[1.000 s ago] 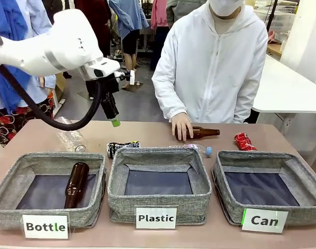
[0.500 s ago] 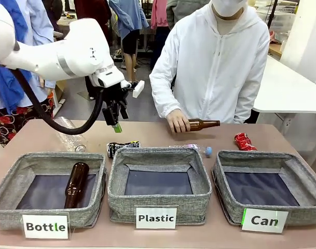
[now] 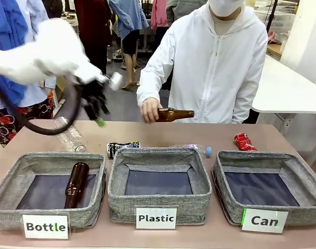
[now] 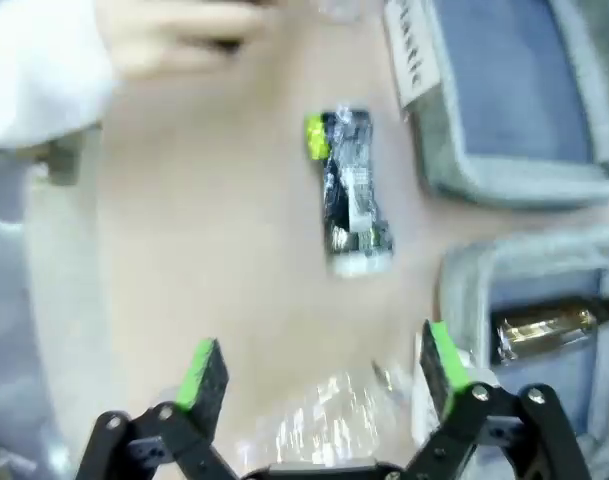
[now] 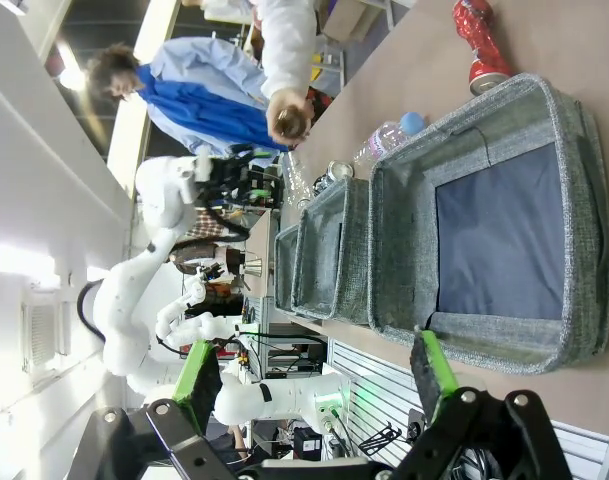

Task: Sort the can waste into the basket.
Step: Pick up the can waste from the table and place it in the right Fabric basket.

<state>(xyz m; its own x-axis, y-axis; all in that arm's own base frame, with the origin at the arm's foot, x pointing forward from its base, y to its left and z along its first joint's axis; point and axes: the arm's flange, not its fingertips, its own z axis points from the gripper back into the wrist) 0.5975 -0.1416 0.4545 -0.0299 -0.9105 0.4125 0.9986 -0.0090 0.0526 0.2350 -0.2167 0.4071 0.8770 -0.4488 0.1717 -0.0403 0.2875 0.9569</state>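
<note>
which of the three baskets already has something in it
The basket labelled Bottle, at the robot's left: a brown glass bottle lies on its dark floor. The Plastic basket and the Can basket show bare floors.

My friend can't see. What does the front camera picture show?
A person's hand holds a brown bottle above a table with three grey baskets labelled Bottle, Plastic and Can. The Can basket is empty; the red can and the dark can lie on the table behind the baskets. The robot's left gripper, blurred, hangs over the table's left side.
</note>
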